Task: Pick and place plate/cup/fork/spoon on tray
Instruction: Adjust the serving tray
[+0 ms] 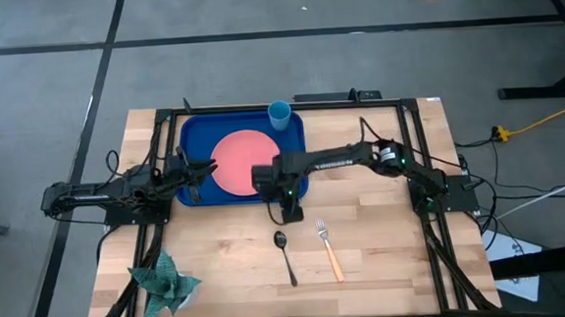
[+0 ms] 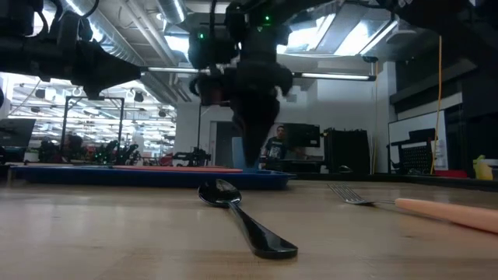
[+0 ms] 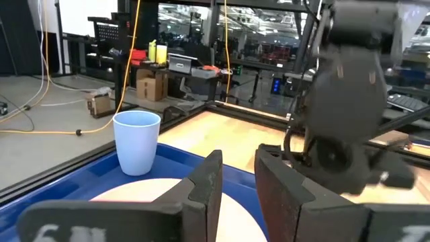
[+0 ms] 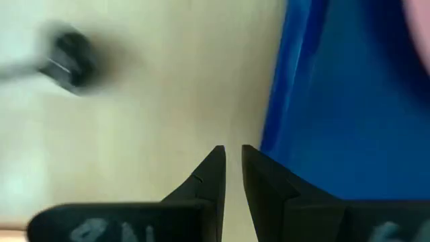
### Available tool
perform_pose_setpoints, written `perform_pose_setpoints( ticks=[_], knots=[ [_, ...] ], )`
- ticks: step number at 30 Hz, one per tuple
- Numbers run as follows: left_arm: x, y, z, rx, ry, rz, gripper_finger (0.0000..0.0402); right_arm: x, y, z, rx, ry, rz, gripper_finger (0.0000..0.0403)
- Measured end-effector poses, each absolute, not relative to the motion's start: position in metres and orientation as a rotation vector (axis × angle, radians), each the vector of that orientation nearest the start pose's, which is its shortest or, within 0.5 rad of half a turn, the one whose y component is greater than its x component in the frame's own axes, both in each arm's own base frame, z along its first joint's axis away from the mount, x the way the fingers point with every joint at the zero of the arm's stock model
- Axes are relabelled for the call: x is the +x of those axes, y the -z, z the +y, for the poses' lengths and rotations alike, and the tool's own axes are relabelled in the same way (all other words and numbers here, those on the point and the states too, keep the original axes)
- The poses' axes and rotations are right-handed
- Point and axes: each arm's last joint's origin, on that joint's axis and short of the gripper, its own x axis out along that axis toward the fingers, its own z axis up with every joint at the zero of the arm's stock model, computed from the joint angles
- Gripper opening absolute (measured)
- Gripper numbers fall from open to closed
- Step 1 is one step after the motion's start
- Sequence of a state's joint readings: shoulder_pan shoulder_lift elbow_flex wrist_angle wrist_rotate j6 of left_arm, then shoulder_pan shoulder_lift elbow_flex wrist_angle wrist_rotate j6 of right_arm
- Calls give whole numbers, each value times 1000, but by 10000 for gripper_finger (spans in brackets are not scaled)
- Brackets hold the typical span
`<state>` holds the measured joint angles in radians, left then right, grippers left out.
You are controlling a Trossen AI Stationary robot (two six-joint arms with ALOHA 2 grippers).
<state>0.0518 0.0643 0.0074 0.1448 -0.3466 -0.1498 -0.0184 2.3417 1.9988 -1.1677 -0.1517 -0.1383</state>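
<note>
Right gripper (image 1: 291, 215) above bare wood beside tray (image 1: 191, 135), fingers nearly together, grasping nothing; risk: narrow gap skids off spoon (image 1: 285, 256); left gripper (image 1: 207, 168) slightly parted, empty.

Plate (image 1: 240, 161) and cup (image 1: 279, 114) on tray (image 1: 192, 135); spoon (image 1: 284, 254), fork (image 1: 328, 250) on table.

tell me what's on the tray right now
The pink plate and the blue cup sit on the tray. The right arm covers the tray's near right corner, so that part is hidden.
</note>
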Motion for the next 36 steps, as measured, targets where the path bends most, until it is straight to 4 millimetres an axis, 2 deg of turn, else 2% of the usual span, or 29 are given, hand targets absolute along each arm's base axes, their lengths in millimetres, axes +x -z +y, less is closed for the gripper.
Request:
perform_pose_setpoints(
  ticks=[4, 7, 12, 19, 22, 24, 29, 32, 36],
  knots=[
    [98, -175, 15, -160, -391, -118, 80, 452, -164, -3, -96, -69, 1584, 55],
    [99, -175, 15, -159, -392, -118, 80, 453, -167, -11, -71, 8, 1581, 55],
    [98, -175, 15, -159, -400, -120, 80, 464, -191, -28, 11, 28, 1480, 55],
    [98, -175, 15, -159, -400, -119, 80, 479, -217, -28, 64, -40, 1316, 55],
    [99, -175, 15, -163, -383, -114, 80, 481, -217, -26, -10, -81, 1293, 55],
    [99, -174, 13, -192, -313, -107, 80, 478, -217, -25, -29, -89, 1323, 55],
    [101, -163, 7, -233, -114, 38, 80, 464, -214, -25, 12, -44, 1478, 55],
    [103, -161, 7, -234, -114, 64, 80, 459, -210, -27, -41, 32, 1536, 55],
    [102, -161, 8, -262, -145, 53, 80, 453, -195, -32, -82, 88, 1593, 55]
  ],
)
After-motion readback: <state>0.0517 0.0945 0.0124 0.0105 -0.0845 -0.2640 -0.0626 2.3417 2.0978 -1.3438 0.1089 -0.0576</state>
